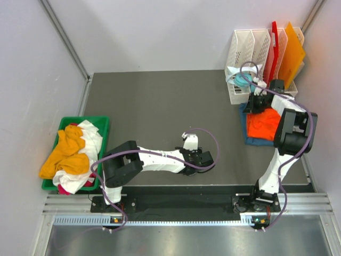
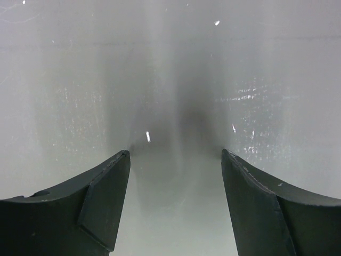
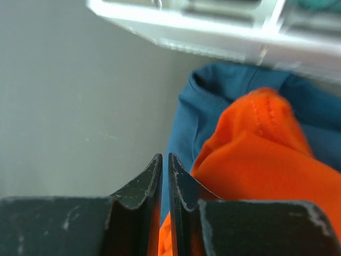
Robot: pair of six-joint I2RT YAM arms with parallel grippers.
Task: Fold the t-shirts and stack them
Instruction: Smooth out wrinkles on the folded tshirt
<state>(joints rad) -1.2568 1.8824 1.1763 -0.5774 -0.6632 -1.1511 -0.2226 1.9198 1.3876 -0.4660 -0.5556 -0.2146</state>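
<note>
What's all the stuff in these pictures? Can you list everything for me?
heaped t-shirts: several, yellow-orange, white and a bit of red, in the bin
orange t-shirt: one, folded, on top of the teal-blue one
teal-blue t-shirt: one, right side of the table
bin: one, green, left of the table
racks: a few, white, back right corner
red board: one, standing in the racks
orange board: one, beside the red one
table: one, dark grey
left arm, right arm: two, black and white, near edge
left fingers: open, empty, over bare table
right fingers: shut, at the orange t-shirt's edge
</note>
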